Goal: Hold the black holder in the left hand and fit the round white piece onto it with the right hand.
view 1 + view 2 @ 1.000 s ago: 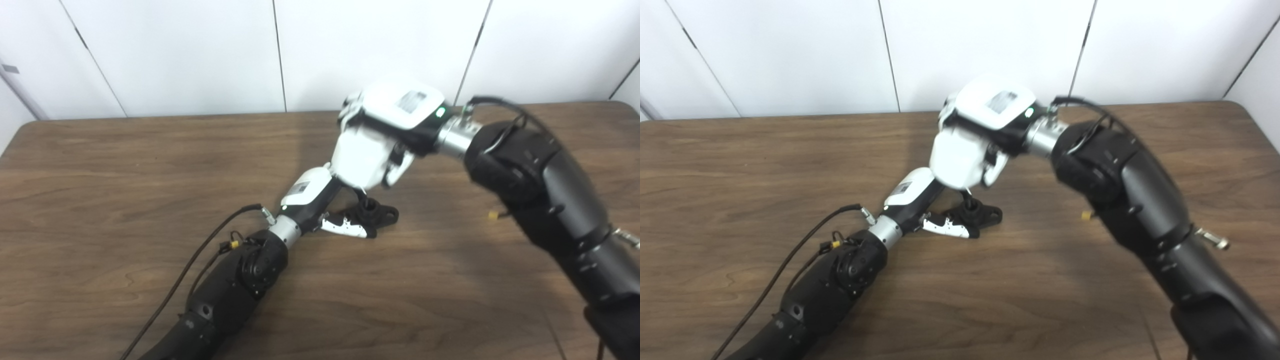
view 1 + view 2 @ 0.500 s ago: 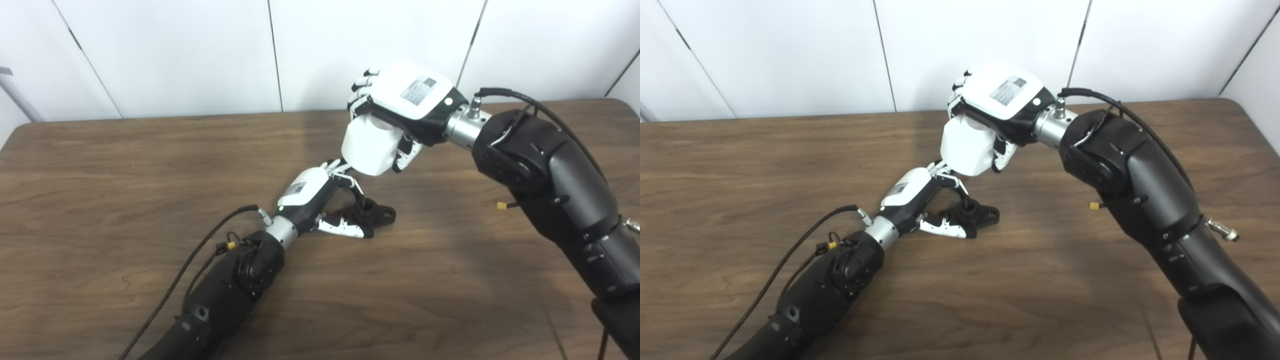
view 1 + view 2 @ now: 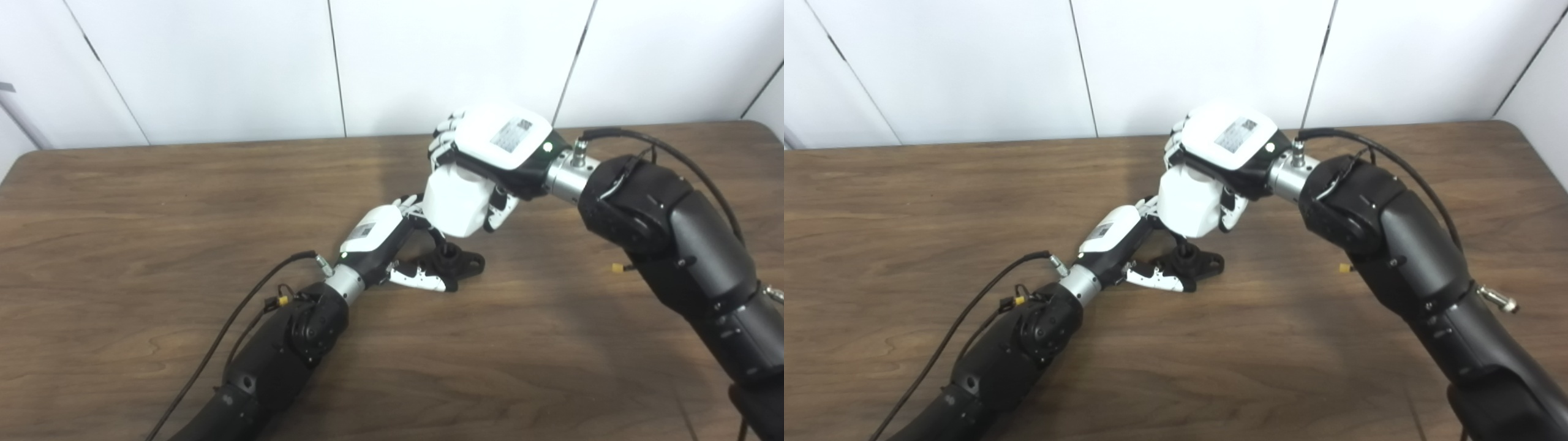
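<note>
black holder (image 3: 454, 262): we see it lying on the worktop (image 3: 122, 202), between the left hand's thumb and fingers and below the right hand, with a short upright post in its middle.
left hand (image 3: 392, 245): low on the worktop; we see its fingers (image 3: 419, 278) curled around the near end of the black holder, gripping it.
round white piece (image 3: 456, 205): held up off the worktop inside the right hand, just above and a little behind the post of the black holder; we see a gap between the two, so it is not seated.
right hand (image 3: 1222, 153): palm down, fingers wrapped around the top and sides of the round white piece, its back plate with a printed label turned toward us.
left arm's cable (image 3: 245, 312): loops out beside the forearm, behind the left hand.
worktop: dark wood grain, with a white panelled wall (image 3: 214, 61) beyond both hands.
</note>
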Robot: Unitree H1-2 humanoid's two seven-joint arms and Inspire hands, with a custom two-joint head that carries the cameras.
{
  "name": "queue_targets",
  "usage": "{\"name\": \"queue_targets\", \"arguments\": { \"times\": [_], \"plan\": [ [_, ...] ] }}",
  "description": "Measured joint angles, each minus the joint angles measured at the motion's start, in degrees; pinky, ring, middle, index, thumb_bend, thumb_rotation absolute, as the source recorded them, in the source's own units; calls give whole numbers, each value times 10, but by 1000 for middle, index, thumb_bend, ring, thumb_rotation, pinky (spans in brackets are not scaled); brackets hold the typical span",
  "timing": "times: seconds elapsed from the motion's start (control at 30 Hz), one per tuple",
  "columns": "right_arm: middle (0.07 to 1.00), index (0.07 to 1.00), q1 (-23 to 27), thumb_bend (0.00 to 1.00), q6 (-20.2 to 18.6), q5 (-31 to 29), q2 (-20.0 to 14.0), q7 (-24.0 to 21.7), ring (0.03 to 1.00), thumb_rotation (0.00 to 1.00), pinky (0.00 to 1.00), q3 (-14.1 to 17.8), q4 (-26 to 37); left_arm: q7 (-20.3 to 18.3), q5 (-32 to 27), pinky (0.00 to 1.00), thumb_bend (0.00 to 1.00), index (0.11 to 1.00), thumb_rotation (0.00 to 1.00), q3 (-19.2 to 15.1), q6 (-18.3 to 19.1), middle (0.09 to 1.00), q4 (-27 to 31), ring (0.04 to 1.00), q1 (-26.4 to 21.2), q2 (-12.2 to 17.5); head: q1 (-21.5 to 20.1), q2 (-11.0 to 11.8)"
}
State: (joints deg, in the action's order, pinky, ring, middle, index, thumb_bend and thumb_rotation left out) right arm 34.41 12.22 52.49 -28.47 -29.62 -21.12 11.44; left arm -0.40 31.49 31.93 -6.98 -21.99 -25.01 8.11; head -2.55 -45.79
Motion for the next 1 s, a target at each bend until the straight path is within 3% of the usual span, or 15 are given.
{"name": "queue_targets", "arguments": {
  "times": [0.73,1.0],
  "plan": [
    [774,483,-1,525,20,-3,0,-39,845,137,813,-4,0,-2,-1,1000,523,481,59,0,0,930,1,1000,0,1,3,-6],
    [775,482,-8,524,25,-3,0,-57,851,136,847,-12,0,-2,0,1000,523,481,58,2,5,925,7,1000,2,0,11,-10]
  ]
}}
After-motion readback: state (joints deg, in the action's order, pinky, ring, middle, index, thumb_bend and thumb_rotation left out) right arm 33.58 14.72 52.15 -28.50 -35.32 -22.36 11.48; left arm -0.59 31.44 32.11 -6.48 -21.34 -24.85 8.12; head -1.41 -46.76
